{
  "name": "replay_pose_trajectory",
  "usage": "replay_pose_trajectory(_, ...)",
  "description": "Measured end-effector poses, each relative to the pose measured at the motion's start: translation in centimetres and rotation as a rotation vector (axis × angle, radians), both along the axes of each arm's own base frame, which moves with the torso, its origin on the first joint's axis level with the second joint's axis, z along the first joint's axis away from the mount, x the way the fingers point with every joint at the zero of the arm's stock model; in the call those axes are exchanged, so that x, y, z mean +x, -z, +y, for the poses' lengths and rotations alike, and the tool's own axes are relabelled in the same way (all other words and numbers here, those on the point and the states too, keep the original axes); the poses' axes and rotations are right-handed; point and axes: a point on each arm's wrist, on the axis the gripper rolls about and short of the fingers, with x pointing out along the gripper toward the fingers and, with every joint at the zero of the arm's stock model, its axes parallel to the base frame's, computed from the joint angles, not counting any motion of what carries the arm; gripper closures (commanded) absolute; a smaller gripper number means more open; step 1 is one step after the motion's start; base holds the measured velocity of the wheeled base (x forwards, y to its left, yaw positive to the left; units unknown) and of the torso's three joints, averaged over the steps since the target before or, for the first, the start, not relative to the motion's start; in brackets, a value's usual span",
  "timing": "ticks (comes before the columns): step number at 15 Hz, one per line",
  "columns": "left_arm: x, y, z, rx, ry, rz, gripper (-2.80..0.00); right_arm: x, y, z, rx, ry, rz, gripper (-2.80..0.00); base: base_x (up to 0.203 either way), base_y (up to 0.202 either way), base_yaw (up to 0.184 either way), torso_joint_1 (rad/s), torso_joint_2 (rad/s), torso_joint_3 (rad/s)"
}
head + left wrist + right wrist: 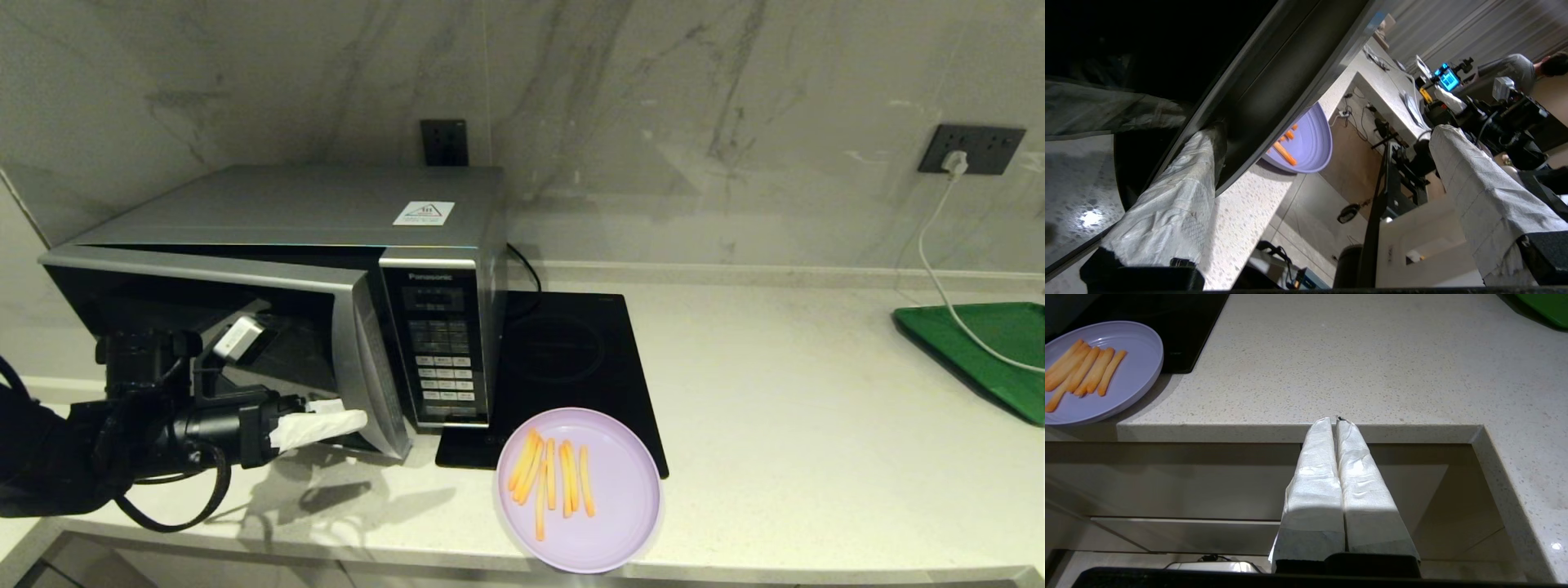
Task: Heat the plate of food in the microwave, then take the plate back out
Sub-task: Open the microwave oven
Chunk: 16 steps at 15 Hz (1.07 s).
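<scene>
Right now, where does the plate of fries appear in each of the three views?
Head view: the plate sits low in the middle, at the counter's front edge.
Left wrist view: half of it shows near the centre, past the microwave door.
Right wrist view: top left corner.
Shared landmark: the pale counter.

The microwave (286, 269) door hides its cavity; the green tray (988, 347) is cut off.

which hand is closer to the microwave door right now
Left. The left hand is open at the free edge of the partly open microwave door, both fingers on its outer side. The right hand is shut, below the counter edge, well away from it.
</scene>
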Motion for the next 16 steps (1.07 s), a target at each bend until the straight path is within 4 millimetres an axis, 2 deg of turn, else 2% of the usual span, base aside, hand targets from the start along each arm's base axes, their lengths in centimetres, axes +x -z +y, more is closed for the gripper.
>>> replay_pose_trajectory(5, 0.1, 0.9, 1.6, 0.091, -0.171, 0.031, -2.80, 0.0, 0.0, 0.0, 0.000, 0.000, 0.000, 0.00, 0.000, 0.000, 0.000, 0.000, 0.00, 0.000)
replay_pose_trajectory(6, -0.4, 1.3, 2.5, 0.104, -0.209, 0.042, -2.80, 0.0, 0.0, 0.0, 0.000, 0.000, 0.000, 0.00, 0.000, 0.000, 0.000, 0.000, 0.00, 0.000)
replay_pose_trajectory(11, -2.9, 1.5, 8.8, 0.192, -0.411, -0.148, -2.80, 0.0, 0.0, 0.0, 0.000, 0.001, 0.000, 0.00, 0.000, 0.000, 0.000, 0.000, 0.00, 0.000)
replay_pose_trajectory(13, -4.4, 1.0, 10.4, 0.244, -0.471, -0.245, -2.80, 0.0, 0.0, 0.0, 0.000, 0.001, 0.000, 0.00, 0.000, 0.000, 0.000, 0.000, 0.00, 0.000)
replay_pose_trajectory(16, -6.3, -1.1, 11.2, 0.282, -0.531, -0.334, -2.80, 0.0, 0.0, 0.0, 0.000, 0.001, 0.000, 0.00, 0.000, 0.000, 0.000, 0.000, 0.00, 0.000)
